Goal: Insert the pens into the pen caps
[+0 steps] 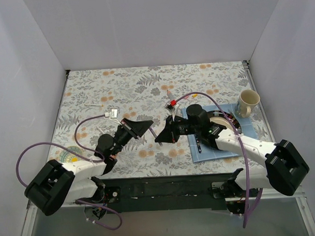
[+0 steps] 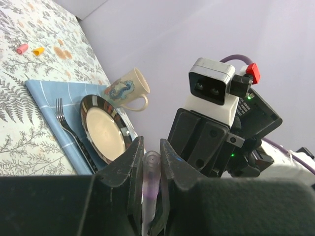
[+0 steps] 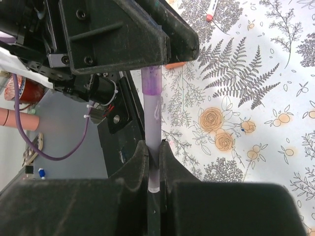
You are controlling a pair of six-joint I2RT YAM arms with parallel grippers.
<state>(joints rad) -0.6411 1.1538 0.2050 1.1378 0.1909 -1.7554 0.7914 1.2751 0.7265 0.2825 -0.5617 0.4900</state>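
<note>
The right pincer (image 3: 153,147) is clamped narrow on the pale barrel of the purple pen (image 3: 152,123). The left pincer (image 2: 150,147) is closed tight around the purple cap (image 3: 151,81) at the pen's other end. The pair hangs in mid-air between the two arms, above the near middle of the worktop (image 1: 135,82). Pen and cap look lined up and at least partly joined. The joint shows just below the left fingers, but I cannot tell whether the cap is fully home.

Both grips sit on a thin, smooth tube. A push slightly off the pen's line would likely bend it sideways, or let it slide through the right fingers instead of seating. Too hard a squeeze on the cap may pinch its mouth and jam the entry. If either pincer lets go before the cap has seated, the loose part could drop and roll across the worktop. The pink cap (image 2: 22,48) and orange cap (image 2: 38,50) lie far off, not yet fitted.
</note>
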